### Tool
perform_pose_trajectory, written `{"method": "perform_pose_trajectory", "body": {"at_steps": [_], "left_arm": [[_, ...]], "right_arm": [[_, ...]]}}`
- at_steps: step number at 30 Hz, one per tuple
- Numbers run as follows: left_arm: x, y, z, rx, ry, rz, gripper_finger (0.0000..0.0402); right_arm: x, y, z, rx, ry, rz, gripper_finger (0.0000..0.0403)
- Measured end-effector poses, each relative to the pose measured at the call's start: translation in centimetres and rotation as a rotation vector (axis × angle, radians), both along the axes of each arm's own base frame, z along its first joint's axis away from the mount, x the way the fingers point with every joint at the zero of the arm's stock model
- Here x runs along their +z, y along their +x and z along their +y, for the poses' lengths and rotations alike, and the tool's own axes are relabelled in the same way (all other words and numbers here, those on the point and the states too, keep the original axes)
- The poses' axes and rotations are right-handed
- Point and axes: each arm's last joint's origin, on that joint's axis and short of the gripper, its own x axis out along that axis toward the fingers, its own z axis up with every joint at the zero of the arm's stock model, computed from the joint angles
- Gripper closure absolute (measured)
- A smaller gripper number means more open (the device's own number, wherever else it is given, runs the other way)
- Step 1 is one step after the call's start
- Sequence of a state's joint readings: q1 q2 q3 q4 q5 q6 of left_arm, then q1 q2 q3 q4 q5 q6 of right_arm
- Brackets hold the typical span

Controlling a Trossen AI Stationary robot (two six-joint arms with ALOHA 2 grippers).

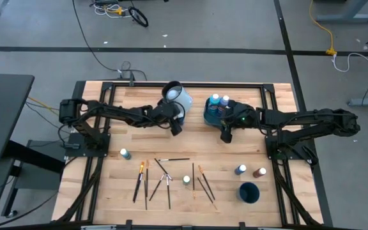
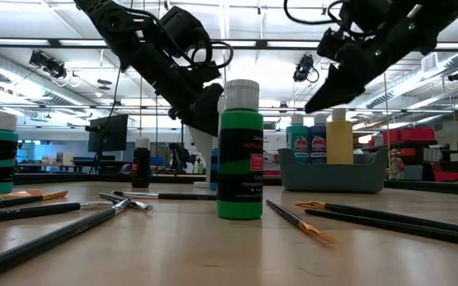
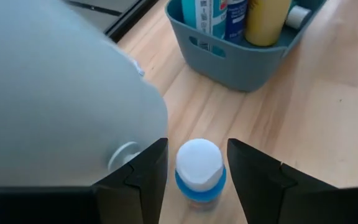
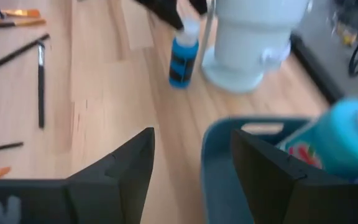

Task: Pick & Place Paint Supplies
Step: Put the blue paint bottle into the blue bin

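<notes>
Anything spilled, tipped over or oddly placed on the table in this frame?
Nothing stands out. The bottles in view stand upright, including the blue bottle between the left gripper's open fingers beside the pale jug. The brushes lie scattered, unsorted. No spill shows.

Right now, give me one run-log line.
left gripper: open, straddling blue bottle beside jug | right gripper: open, at tub rim

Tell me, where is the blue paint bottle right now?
The blue paint bottle stands on the table between the left gripper's open jaws, beside the pale jug.
</notes>
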State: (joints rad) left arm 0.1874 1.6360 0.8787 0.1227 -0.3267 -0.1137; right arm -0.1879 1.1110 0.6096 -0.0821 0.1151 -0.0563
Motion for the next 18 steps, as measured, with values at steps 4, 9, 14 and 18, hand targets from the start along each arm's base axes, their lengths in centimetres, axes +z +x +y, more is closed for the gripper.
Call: {"method": "perform_pose_trajectory", "body": {"at_steps": [4,9,14,18], "left_arm": [[0.0,0.0,0.2,0.004,-0.044,-0.021,0.0226],[0.0,0.0,0.1,0.004,-0.046,-0.022,0.0226],[-0.7,0.1,0.1,0.011,-0.049,0.004,0.0226],[-1.7,0.3,0.2,0.039,-0.039,0.036,0.0226]], "right_arm": [[0.5,0.3,-0.1,0.028,-0.055,-0.044,0.0188],[0.5,0.3,-0.1,0.03,-0.057,-0.044,0.0188],[0.5,0.3,-0.1,0.03,-0.057,-0.043,0.0188],[0.5,0.3,-0.1,0.031,-0.058,-0.045,0.0188]]}}
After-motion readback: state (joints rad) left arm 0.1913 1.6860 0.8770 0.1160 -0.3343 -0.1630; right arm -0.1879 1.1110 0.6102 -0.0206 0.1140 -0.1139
